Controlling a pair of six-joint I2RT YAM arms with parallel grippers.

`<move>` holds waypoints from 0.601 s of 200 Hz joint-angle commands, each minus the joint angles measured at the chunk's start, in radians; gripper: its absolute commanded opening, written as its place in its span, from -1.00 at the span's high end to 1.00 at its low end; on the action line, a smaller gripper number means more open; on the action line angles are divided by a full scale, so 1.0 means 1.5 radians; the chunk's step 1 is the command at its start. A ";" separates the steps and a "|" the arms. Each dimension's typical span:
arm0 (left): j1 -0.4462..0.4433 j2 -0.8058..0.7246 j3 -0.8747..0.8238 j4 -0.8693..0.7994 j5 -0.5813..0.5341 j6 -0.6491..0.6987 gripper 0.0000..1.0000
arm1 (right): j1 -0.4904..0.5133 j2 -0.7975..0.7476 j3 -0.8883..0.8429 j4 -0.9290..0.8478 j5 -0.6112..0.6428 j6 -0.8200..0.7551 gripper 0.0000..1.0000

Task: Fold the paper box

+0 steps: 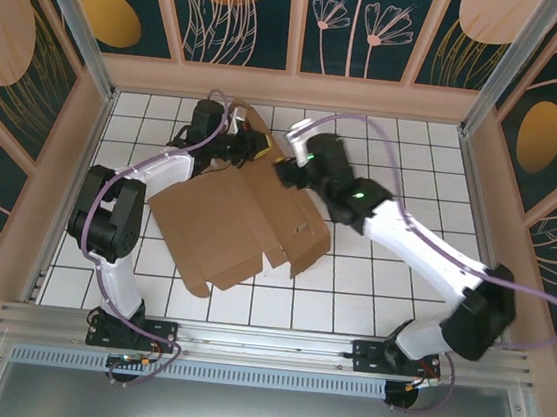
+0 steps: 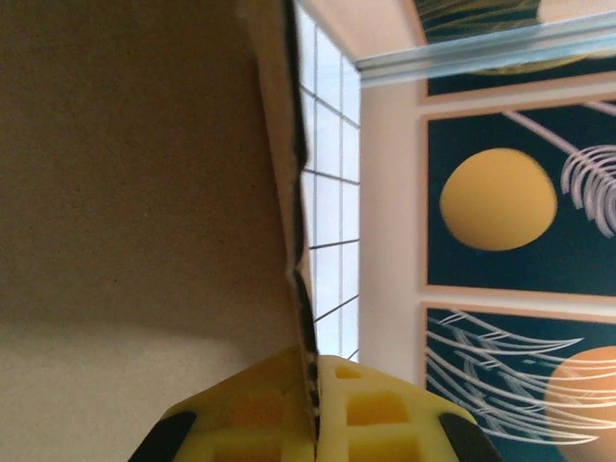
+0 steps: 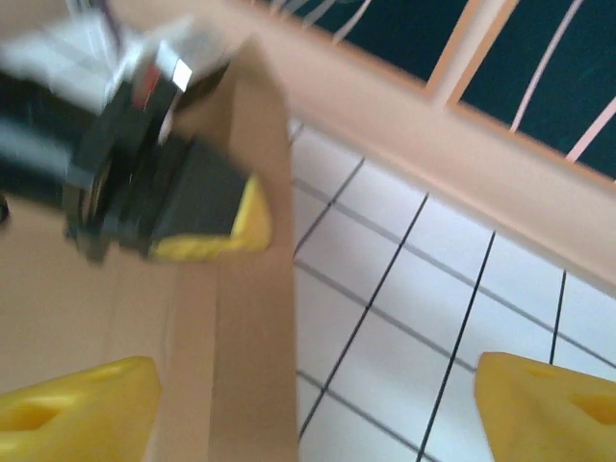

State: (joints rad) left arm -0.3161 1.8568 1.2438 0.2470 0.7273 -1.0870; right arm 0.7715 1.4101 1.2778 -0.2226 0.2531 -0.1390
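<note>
The plain brown die-cut cardboard paper box (image 1: 237, 219) lies on the white tiled worktop (image 1: 391, 282), its 12 o'clock flap raised. The left gripper (image 2: 315, 385) has jaws clenched on that flap's edge. The right gripper (image 3: 308, 404), at the box's 1 o'clock, has jaws released, wide apart.

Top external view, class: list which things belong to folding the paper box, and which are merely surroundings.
Belong to the job:
- plain brown die-cut cardboard paper box
- left gripper, shut on the box's far edge
- right gripper, open, near that edge

Merely surroundings:
- white tiled table
- dark floral wall panels
</note>
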 commanded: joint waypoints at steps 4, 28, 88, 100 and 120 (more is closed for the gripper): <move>0.013 0.000 -0.035 0.273 0.002 -0.120 1.00 | -0.056 -0.044 -0.003 0.008 -0.205 0.127 -0.25; 0.022 0.033 -0.063 0.432 -0.034 -0.207 1.00 | -0.028 -0.027 0.005 -0.017 -0.250 0.139 0.51; 0.029 0.130 -0.077 0.562 -0.110 -0.303 1.00 | 0.122 0.141 -0.062 -0.011 -0.176 0.135 1.00; 0.030 0.135 -0.089 0.581 -0.122 -0.307 1.00 | 0.141 0.193 -0.052 -0.015 -0.146 0.144 1.00; 0.031 0.145 -0.090 0.588 -0.119 -0.307 1.00 | 0.158 0.276 -0.034 -0.016 -0.131 0.161 1.00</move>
State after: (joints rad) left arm -0.2775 2.0602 1.1114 1.0019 0.5747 -1.5139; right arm 0.9821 1.7157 1.2083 -0.2260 -0.0113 0.0555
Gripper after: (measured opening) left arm 0.051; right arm 0.053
